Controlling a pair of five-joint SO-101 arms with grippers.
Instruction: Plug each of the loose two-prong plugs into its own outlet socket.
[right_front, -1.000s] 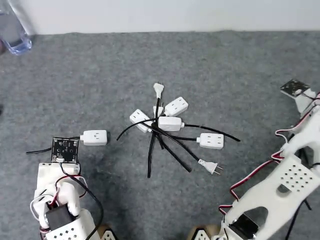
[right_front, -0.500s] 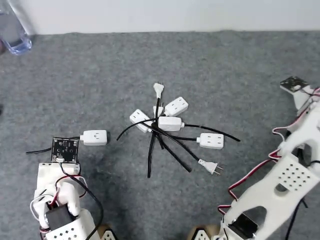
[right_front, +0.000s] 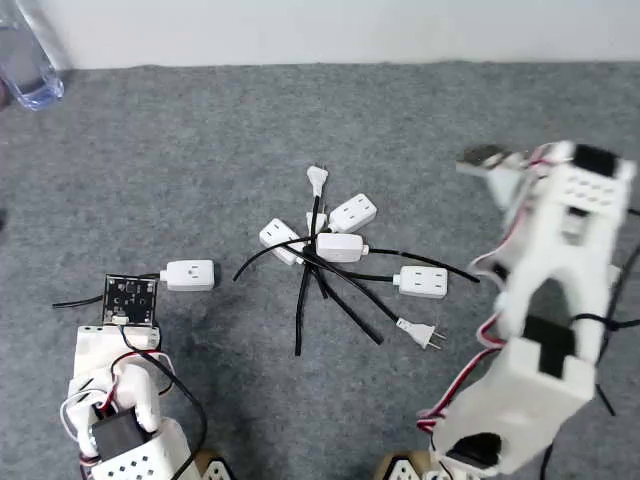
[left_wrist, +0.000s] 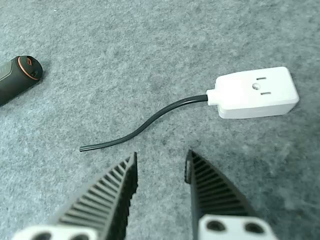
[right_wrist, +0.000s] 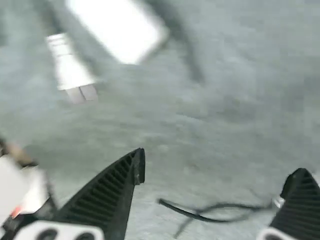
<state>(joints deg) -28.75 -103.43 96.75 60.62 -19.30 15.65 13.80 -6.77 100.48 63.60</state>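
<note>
Counter: grey felted counter (right_front: 200, 150), seen from the high view, with a tangle of black cords (right_front: 322, 285) near its middle.
Near plug: a loose two-prong plug (right_front: 431, 338) lies at 4 o'clock from the tangle, prongs pointing outward and free of the other cords.
Far plug: a second plug (right_front: 318, 180) lies at 12 o'clock from the tangle, prongs pointing away from it.
Sockets: three white blocks (right_front: 340, 246) crowd the tangle's centre. The near socket (right_front: 421, 282) sits at 3 o'clock, just beside the near plug, and a lone socket (right_front: 190, 274) lies well apart at 9 o'clock.
Right claw: the right claw (right_wrist: 217, 170) is spread wide and grasps nothing. It hangs above the counter, with what I judge to be the near plug and near socket ahead of it, both blurred.
Left claw: the left claw (left_wrist: 160, 162) is released with a narrow gap and is empty. It sits low over the counter beside the lone socket's cord.
Step in hand: probably the right arm's approach to the near plug.
Doing it well: take the plug by its moulded body across the flat sides, never by cord or prongs, and leave the prongs fully exposed. Turn it until the prongs face the slots squarely, then push straight in.
Support: the socket will likely slide on this surface, so the left claw should pin it first.
Risk: a cord-end grip lets the plug swivel.
</note>
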